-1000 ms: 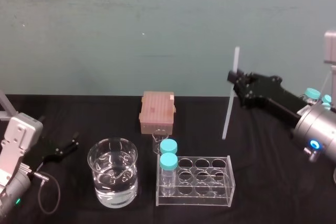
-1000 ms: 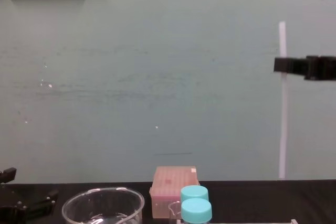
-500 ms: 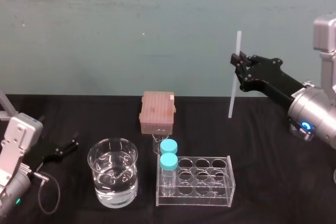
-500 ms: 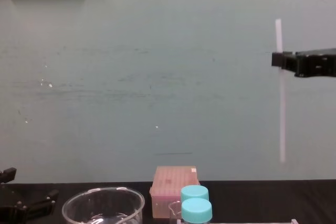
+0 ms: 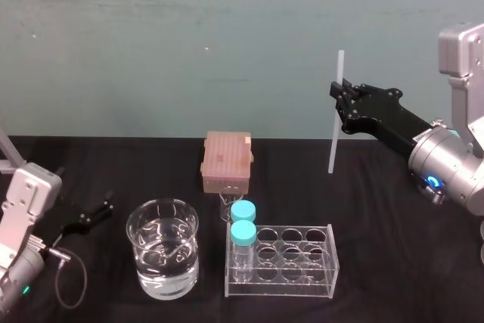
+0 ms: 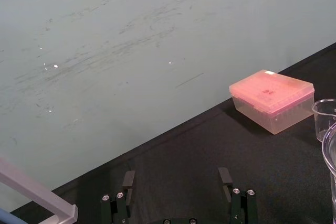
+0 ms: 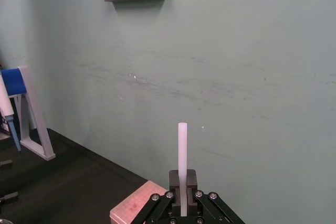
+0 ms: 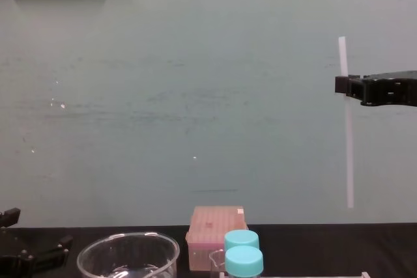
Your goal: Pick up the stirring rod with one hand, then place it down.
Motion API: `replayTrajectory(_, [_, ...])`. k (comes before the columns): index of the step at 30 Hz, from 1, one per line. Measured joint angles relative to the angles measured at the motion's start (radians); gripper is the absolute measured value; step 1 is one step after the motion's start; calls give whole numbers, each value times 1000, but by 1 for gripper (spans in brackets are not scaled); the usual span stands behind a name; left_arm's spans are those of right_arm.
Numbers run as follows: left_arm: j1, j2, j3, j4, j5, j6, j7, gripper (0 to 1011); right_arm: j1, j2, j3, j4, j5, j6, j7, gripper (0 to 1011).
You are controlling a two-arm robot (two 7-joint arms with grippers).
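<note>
Hovering midair, right jaws pinch the stirring rod (image 5: 333, 141).

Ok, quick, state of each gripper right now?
Left gripper: open, holding nothing.
Right gripper: shut on the rod, held upright in the air.

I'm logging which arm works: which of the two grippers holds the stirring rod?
The right gripper, raised above the table, shut on the upright stirring rod. The left gripper sits low beside the water beaker, open and empty.
</note>
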State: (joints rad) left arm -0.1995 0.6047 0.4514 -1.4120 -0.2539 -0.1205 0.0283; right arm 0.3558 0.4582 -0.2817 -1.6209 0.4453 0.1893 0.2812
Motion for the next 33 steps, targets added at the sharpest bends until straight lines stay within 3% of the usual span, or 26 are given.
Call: replayTrajectory(33, [0,0,0,0,0,0,0,1005,-5,-3,4,-3,-3,5,5,67])
